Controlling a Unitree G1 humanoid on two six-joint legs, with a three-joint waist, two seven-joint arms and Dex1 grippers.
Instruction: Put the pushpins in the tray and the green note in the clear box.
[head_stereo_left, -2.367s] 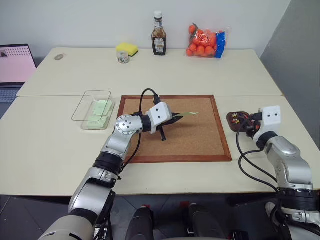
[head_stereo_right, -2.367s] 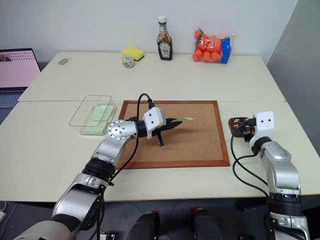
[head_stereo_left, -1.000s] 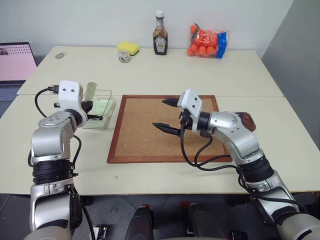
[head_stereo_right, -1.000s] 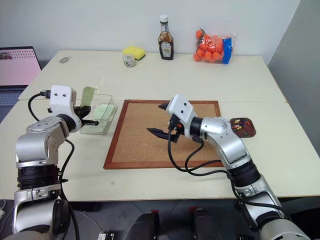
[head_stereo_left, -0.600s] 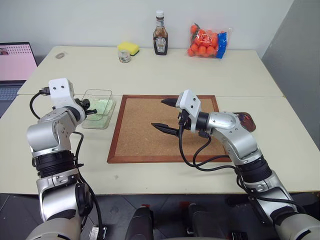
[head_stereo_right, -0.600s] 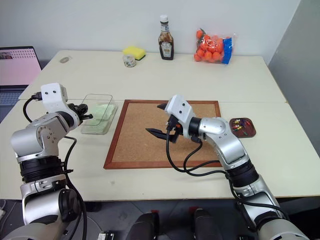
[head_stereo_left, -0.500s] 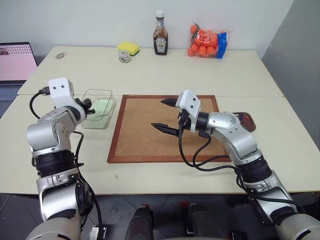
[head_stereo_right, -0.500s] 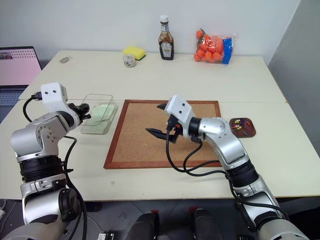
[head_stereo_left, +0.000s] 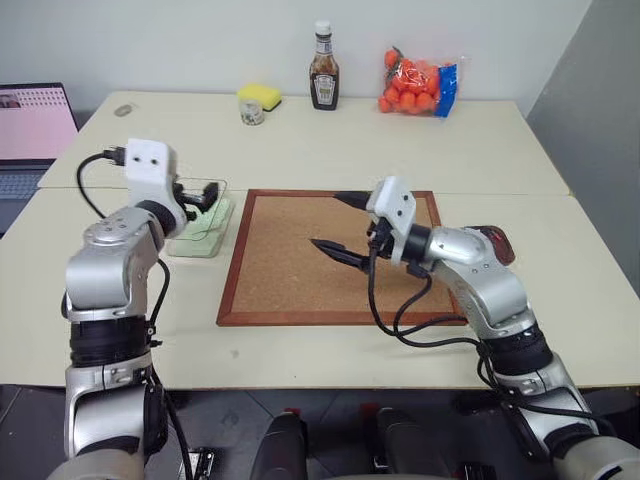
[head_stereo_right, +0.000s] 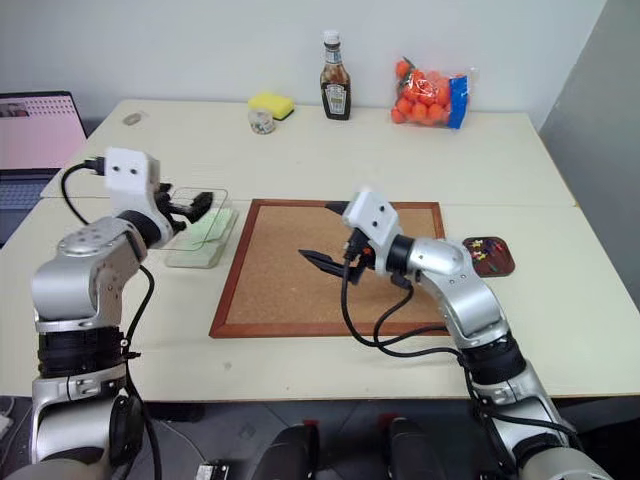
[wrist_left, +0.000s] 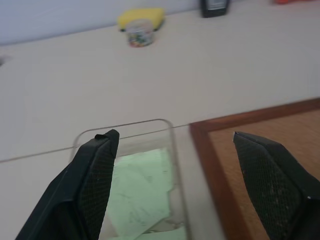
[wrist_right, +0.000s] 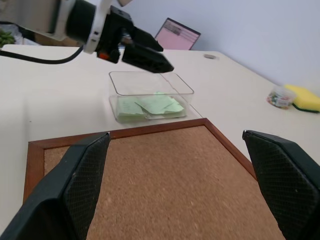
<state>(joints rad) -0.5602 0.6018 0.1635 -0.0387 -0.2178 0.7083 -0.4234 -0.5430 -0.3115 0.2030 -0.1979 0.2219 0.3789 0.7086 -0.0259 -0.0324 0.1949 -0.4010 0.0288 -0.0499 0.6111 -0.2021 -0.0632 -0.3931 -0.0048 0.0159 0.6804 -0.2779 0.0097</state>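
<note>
Two open grippers right now, and neither one is carrying anything. The left gripper (head_stereo_right: 190, 207) is hovering over the clear box (head_stereo_right: 228, 210) with its jaws spread wide, and the green note (wrist_right: 152, 105) is lying flat inside, on top of a few other mint-green slips. The right gripper (head_stereo_left: 342, 225) is hanging over the corkboard (head_stereo_left: 280, 270), jaws just as wide, pointing across toward the box side.

Looks to me like the note step is basically wrapping up, so the trick now is getting the left gripper clear without dragging the paper back out. I'd be lifting straight up off the box and keeping the fingers spread, since a light slip like that could cling to a pad or catch on the box wall.

Orientation-wise, from the right wrist view the note is sitting at a bit of an angle, with its long axis running roughly along the length of the box, and one corner is overlapping the slips under it. Not perfectly squared up, but it's inside the walls.

Pushpins (head_stereo_right: 484, 252) are showing as coloured specks in the tray (head_stereo_right: 507, 262), which is sitting just off the corkboard's right edge. I can't spot any pins left on the cork, though they're tiny enough that I wouldn't swear to it.
</note>
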